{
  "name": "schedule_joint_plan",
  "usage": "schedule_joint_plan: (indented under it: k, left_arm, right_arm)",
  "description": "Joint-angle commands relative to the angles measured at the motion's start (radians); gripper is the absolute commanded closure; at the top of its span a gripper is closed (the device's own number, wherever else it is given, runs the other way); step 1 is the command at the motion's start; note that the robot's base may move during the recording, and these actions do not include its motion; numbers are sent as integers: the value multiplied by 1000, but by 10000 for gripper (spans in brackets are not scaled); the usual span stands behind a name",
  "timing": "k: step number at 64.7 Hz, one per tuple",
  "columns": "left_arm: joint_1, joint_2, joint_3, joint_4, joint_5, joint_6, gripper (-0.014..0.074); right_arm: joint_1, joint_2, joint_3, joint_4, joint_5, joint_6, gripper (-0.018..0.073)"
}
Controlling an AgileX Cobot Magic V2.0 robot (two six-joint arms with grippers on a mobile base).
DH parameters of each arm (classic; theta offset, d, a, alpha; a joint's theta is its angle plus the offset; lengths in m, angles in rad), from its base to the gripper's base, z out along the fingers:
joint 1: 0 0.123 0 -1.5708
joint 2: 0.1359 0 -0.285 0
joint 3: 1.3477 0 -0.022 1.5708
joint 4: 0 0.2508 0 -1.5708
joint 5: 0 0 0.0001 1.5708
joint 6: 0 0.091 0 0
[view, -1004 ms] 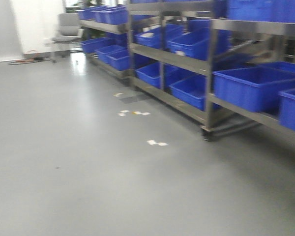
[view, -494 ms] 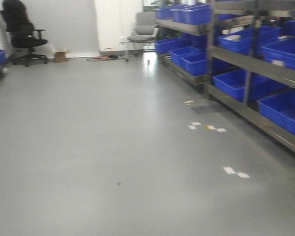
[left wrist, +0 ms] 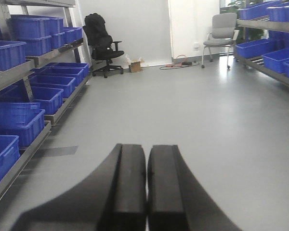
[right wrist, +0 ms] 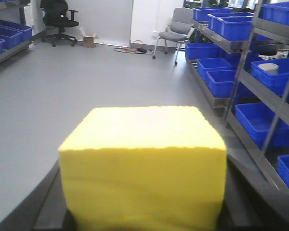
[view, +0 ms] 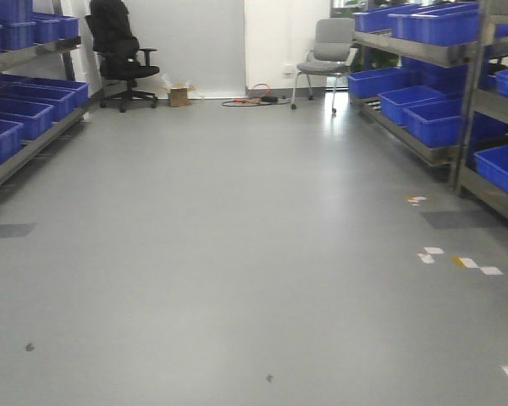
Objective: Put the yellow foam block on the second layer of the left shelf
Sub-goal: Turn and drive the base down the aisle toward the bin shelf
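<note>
Facing down the aisle (front view): the floor (view: 237, 254) runs between the left shelf (view: 35, 142) and the right shelf (view: 423, 145), both loaded with blue bins (view: 30, 106). A black chair (view: 123, 51) and a grey chair (view: 326, 51) stand by the far wall. No arm and no block show here. You are pointed along the aisle, so I judge the base must square up to the left shelf before any reach.

Left wrist view: the left pincer (left wrist: 147, 192) is closed, finger against finger, with nothing in it. The left shelf stands to its side, bins on every level. Keep this arm tucked so it does not catch a shelf rail.

Right wrist view: the yellow foam block (right wrist: 144, 159) fills the lower frame, clamped in the right pincer (right wrist: 144, 219), whose dark fingers (right wrist: 50, 207) show at its sides. It is carried in mid-aisle, well apart from the left shelf.

Doing it well: foam gives, so hold it firmly without crushing. Come in level over the second layer. Whether a bare spot waits there, you cannot tell yet. Let go only once the block rests.
</note>
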Motion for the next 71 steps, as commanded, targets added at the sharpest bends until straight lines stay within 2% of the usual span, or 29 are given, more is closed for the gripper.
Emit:
schedule_joint_plan:
  k: [1,71]
  left_arm:
    - [-7,-19,20,-6,-83,-5,460]
    - [-7,-19,20,-6,-82,-5,460]
  right_arm:
    - [-7,12,-30,-10,-92,-10,96]
    - [-7,12,-30,-10,-92,-10,96]
